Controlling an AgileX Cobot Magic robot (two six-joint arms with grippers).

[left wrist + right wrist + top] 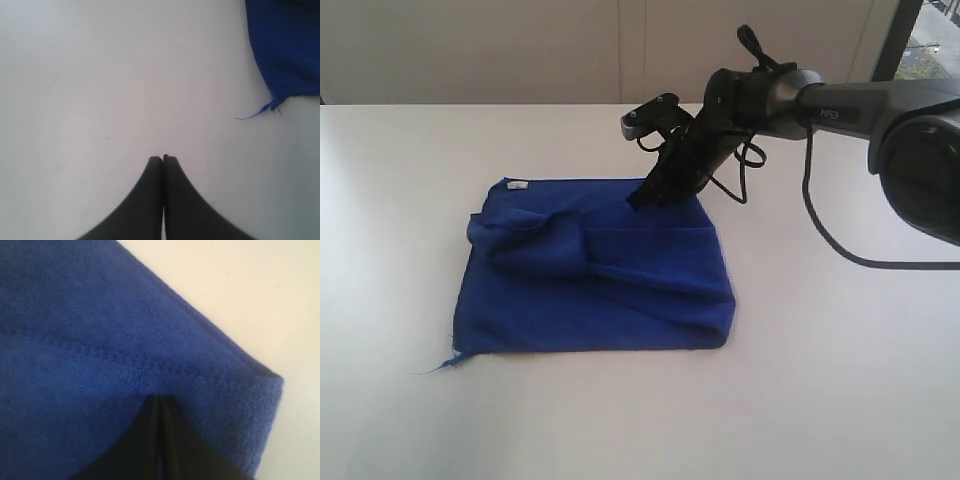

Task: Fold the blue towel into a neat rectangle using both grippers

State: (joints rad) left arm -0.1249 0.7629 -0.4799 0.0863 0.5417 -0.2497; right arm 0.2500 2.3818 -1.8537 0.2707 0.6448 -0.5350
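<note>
The blue towel lies folded into a rough rectangle on the white table, with a rumpled fold on its left half and a small white tag at the far left corner. My right gripper points down at the towel's far edge, its jaws shut and the tips resting on the cloth. In the right wrist view the shut gripper sits over the towel near a hemmed corner. My left gripper is shut over bare table. A towel corner lies apart from it.
A loose blue thread trails from the towel's near left corner, also seen as a thread in the left wrist view. A black cable hangs from the right arm onto the table. A wall runs behind.
</note>
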